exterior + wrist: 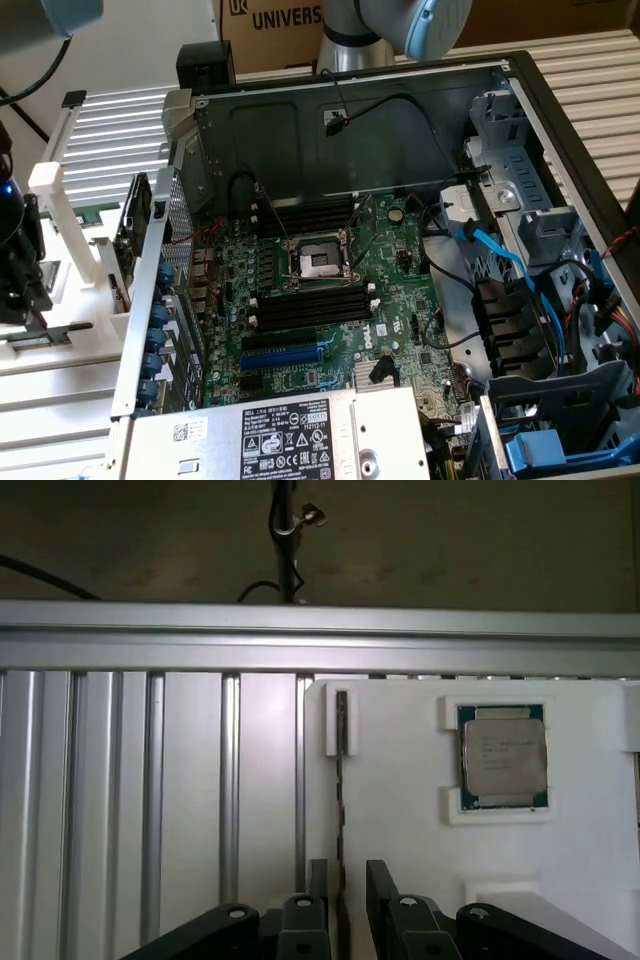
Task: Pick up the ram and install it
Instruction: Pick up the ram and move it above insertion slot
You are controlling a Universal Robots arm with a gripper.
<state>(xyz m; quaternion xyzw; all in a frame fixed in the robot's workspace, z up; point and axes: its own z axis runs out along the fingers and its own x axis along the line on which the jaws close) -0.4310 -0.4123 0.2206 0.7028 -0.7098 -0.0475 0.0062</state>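
The ram [341, 780] stands on edge in a slot of the white holder tray [400, 810], so I see it as a thin dark strip. My gripper [347, 882] is open and straddles the stick's near end, one black finger [318, 880] close beside it and the other a small gap away. In the exterior view the gripper [18, 265] hangs over the white holder [62, 205] at the exterior view's left, outside the computer case. The motherboard's long black memory slots [310, 305] lie beside the processor socket [318, 262].
A square silver processor chip [503, 755] sits in its own pocket of the white tray. Ribbed aluminium table slats [150, 810] run beside the tray. The open case [350, 130] has steel walls, loose black and blue cables [500, 260] and a power supply [290, 435].
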